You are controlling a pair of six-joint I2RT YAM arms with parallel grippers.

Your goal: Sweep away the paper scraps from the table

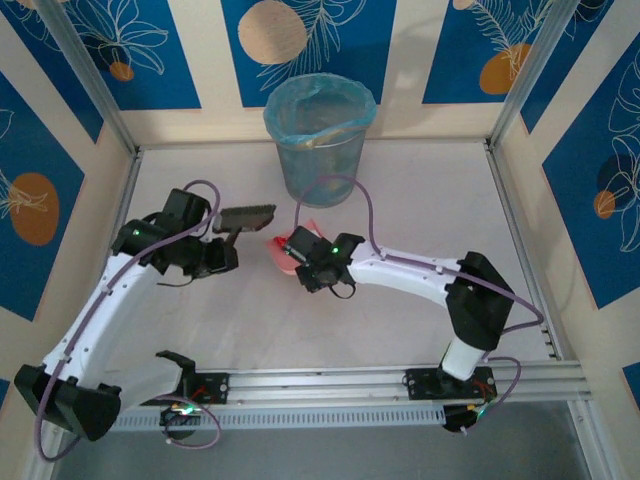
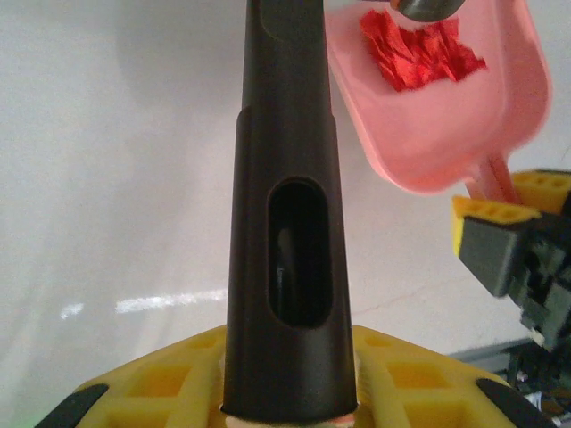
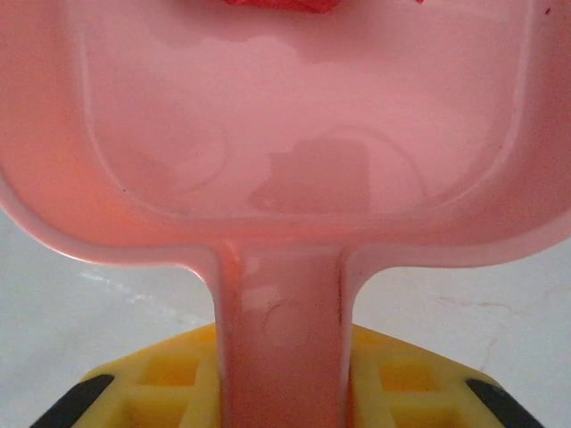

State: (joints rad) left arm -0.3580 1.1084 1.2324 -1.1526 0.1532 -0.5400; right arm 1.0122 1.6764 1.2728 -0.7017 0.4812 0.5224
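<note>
Looking pretty far along here: the crumpled red paper scraps (image 2: 419, 49) are sitting in the flat pink plastic dustpan (image 2: 446, 134), and the off-white matte table (image 1: 420, 200) looks swept to me. The right gripper (image 3: 285, 388) has its jaws pinching the pan's handle, and the left gripper (image 2: 285, 397) is pinching the dark plastic brush (image 2: 285, 223). I'm guessing what's left is tipping the pan into the round blue-lined bin (image 1: 320, 140).
</note>
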